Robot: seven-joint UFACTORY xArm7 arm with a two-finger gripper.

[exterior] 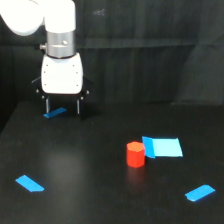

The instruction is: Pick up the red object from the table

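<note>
Fingers [48, 106] apart, far from red object [135, 154]

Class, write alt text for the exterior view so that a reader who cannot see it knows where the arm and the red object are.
A white robot arm hangs at the view's upper left, its open tool just above a black table and nothing between the fingers. The small red object stands upright far off, right of centre, beside a blue tape patch. Three smaller blue tape strips lie elsewhere.
</note>
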